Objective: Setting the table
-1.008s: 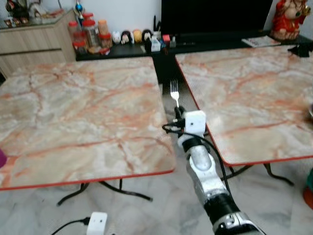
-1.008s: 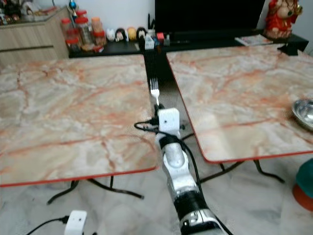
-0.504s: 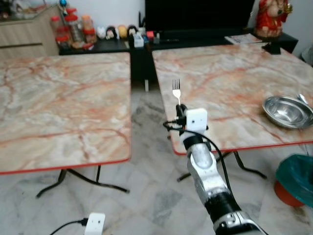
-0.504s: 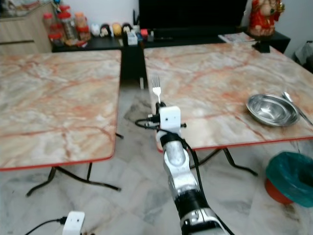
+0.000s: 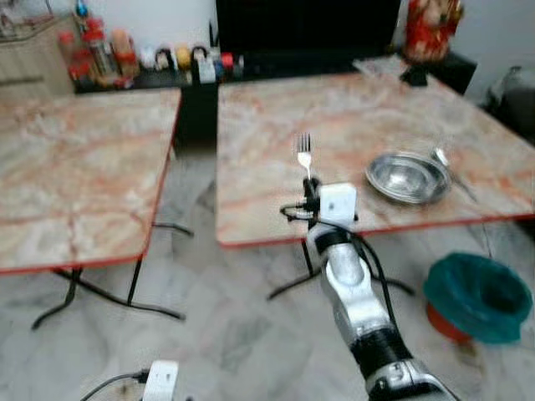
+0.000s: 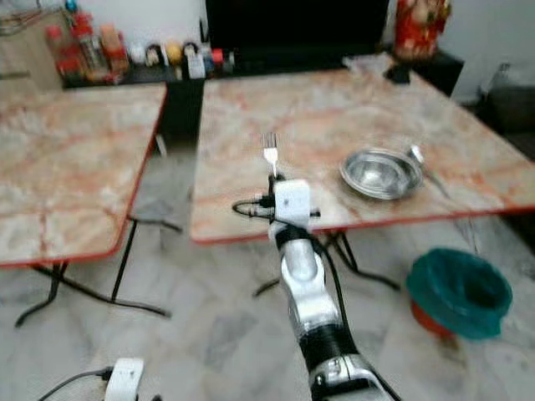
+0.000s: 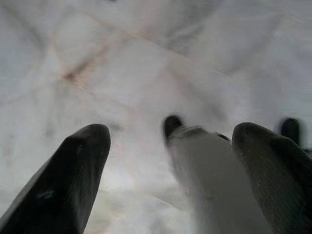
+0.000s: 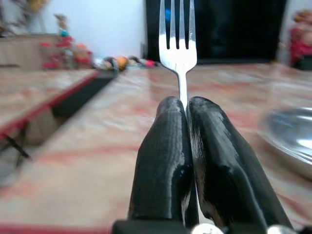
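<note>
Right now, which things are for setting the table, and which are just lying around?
For the job:
- fork, pinched in the right claw
- metal bowl on the marble table
- spoon beside the bowl

Just lying about:
- teal bin on the floor
- jars on the dark shelf
- red figurine
- second table

A home living-dining room: marble-patterned folding tables, a dark television, a low cabinet with jars and figurines.

Silver fork level, tines forward; steel bowl on table.
</note>
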